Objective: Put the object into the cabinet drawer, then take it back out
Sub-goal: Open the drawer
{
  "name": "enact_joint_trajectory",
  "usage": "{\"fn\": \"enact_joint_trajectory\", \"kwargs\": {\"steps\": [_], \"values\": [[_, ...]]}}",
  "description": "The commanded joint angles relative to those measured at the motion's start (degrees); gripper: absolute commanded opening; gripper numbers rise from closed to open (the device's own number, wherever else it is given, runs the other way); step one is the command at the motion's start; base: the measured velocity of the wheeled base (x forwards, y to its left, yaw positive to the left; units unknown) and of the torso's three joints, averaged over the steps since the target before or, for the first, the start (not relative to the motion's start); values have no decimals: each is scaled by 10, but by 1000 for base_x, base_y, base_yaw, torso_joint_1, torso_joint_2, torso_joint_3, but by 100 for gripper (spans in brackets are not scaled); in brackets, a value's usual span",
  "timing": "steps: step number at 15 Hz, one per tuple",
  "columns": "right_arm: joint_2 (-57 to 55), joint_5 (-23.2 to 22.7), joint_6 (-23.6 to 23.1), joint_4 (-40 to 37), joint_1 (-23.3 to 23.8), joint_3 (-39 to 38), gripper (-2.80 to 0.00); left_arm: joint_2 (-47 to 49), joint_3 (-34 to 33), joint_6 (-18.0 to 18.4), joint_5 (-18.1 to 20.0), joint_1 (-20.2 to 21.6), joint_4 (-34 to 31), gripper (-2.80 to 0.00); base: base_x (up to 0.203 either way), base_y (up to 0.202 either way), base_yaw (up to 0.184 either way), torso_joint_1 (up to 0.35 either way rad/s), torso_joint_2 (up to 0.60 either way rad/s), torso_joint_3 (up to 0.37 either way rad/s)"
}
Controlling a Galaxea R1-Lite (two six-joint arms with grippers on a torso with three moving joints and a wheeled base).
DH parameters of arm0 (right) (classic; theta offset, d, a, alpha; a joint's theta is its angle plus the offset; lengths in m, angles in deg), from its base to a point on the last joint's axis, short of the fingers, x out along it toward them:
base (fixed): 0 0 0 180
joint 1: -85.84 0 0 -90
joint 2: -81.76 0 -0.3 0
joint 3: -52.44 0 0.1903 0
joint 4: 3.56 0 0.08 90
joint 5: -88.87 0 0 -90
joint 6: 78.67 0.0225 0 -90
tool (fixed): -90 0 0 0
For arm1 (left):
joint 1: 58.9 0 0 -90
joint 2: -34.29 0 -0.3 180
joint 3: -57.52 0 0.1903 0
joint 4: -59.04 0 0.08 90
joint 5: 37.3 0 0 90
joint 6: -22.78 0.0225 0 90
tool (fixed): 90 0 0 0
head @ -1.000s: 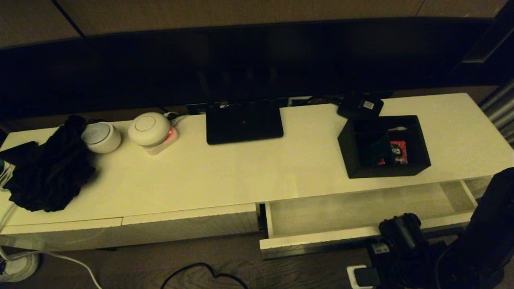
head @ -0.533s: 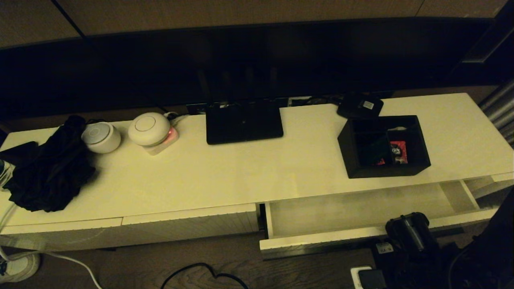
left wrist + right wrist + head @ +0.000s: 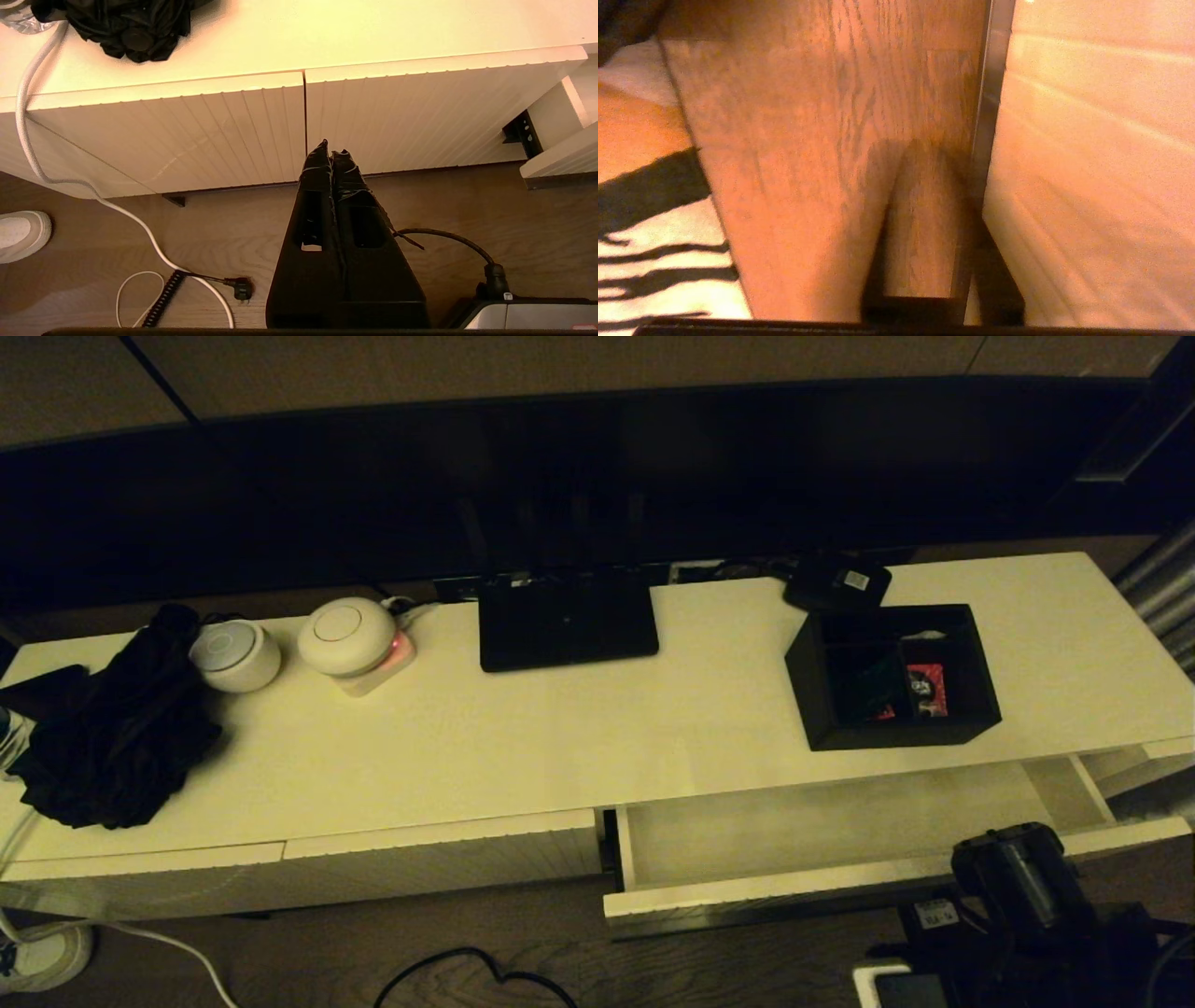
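The black organiser box (image 3: 892,676) stands on the cabinet top at the right, red-and-white packets showing between its dividers. Directly in front of and below it, the cabinet drawer (image 3: 794,821) is pulled out, its pale interior bare. My right arm (image 3: 1013,877) is low in front of the drawer's right end. In the right wrist view my right gripper (image 3: 931,156) is closing over the wooden floor, with the ribbed drawer front (image 3: 1087,163) just beside one finger and nothing between the fingers. My left gripper (image 3: 331,148) is shut and empty, parked low in front of the closed ribbed fronts (image 3: 187,130).
On the cabinet top lie a flat black router (image 3: 568,619), a small black device with a white label (image 3: 837,581), two white round gadgets (image 3: 347,635), and a black cloth heap (image 3: 107,733). Cables (image 3: 140,224) and a power strip (image 3: 887,985) lie on the floor.
My right arm has slid to the right along the drawer front and risen a little, uncovering the drawer's right end. The box and the left arm have not moved.
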Motion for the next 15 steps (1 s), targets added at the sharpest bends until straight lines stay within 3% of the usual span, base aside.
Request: {"fn": "enact_joint_trajectory", "kwargs": {"steps": [1,4,7,11,15], "values": [[110,0,-3,-68,0,0,-280,0,-2,0,-1,0,0,-280,0,0,0,0,0,0],[240,0,12,-233,6,24,-280,0,-2,0,0,1,0,-280,0,0,0,0,0,0],[365,-2,94,-424,7,83,-280,0,-2,0,-1,1,0,-280,0,0,0,0,0,0],[455,-10,323,-655,9,202,-280,0,-2,0,-1,1,0,-280,0,0,0,0,0,0],[427,-41,532,-694,8,253,-280,0,-2,0,0,1,0,-280,0,0,0,0,0,0]]}}
